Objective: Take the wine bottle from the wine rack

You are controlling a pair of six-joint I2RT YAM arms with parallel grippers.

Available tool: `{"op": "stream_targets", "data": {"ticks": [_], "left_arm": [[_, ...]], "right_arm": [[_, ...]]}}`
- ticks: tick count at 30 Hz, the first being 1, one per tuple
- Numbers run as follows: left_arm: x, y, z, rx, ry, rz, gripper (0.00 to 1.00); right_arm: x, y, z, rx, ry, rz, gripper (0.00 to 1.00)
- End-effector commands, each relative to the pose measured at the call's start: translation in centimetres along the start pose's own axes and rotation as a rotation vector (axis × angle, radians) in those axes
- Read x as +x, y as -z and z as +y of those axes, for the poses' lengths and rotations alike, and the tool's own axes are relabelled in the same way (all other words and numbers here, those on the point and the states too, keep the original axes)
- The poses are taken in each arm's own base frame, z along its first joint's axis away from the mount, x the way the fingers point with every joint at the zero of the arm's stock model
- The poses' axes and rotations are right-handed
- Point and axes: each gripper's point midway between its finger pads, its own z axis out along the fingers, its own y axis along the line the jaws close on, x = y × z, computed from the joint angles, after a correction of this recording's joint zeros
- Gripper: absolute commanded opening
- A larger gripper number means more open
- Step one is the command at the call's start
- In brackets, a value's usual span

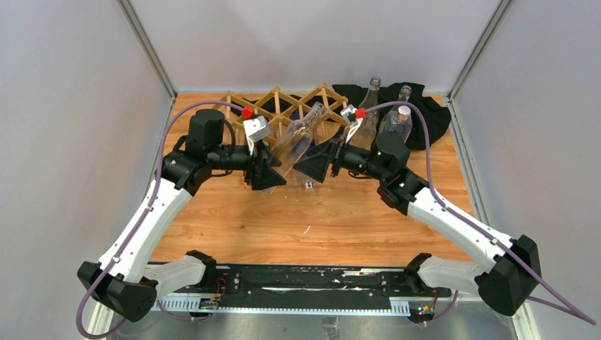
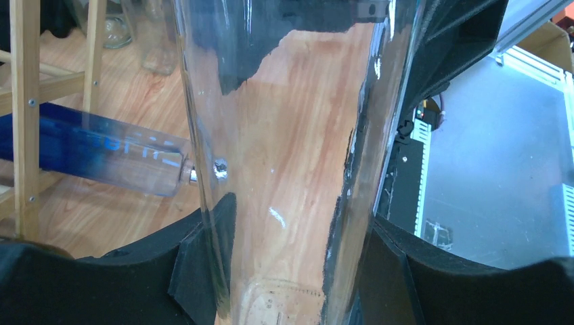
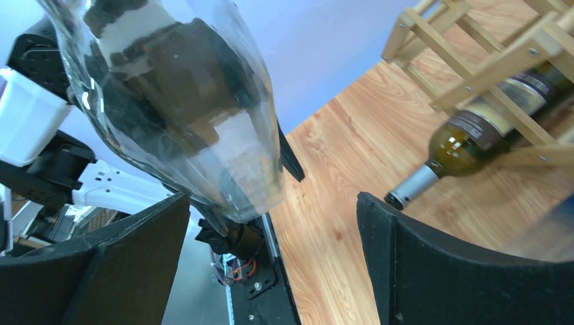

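My left gripper (image 1: 273,175) is clamped on the clear wine bottle (image 1: 298,138) low on its body. My right gripper (image 1: 312,168), just beside it, gapes wide, holding nothing. The bottle's neck slants away to the wine rack (image 1: 283,103) just beyond.

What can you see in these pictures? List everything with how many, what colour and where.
Rack: one, light wood, back middle of the table.
Clear bottle: one, see-through, tilted at the rack's front, between the grippers.
Blue bottle: one, blue, lying in the rack.
Dark bottle: one, dark green with a label, lying in the rack.
Standing bottles: three, clear, upright on the cloth.
Cloth: one, black, back right.
Table: one, orange-brown wood.
Left gripper: one, black, shut on the clear bottle.
Right gripper: one, black, open at the clear bottle.
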Motion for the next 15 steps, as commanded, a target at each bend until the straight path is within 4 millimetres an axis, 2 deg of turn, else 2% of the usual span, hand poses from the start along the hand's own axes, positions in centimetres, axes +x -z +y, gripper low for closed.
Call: {"op": "stream_targets", "data": {"ticks": [1,13,14,15], "left_arm": [[-0.9,0.3,-2.3,0.109,-0.018,-0.044,0.00],[0.5,0.1,-2.2,0.117,0.003,-0.010,0.00],[0.7,0.1,-2.2,0.113,0.007,-0.006,0.02],[0.7,0.1,-2.1,0.108,0.009,-0.003,0.06]], "right_arm": [[-3.5,-1.4,3.0,-0.136,0.040,-0.111,0.96],[-4.8,-3.4,3.5,-0.204,0.059,-0.157,0.96],[-4.8,-3.5,3.5,-0.205,0.059,-0.154,0.93],[-4.8,-3.6,3.6,-0.211,0.062,-0.148,0.84]]}}
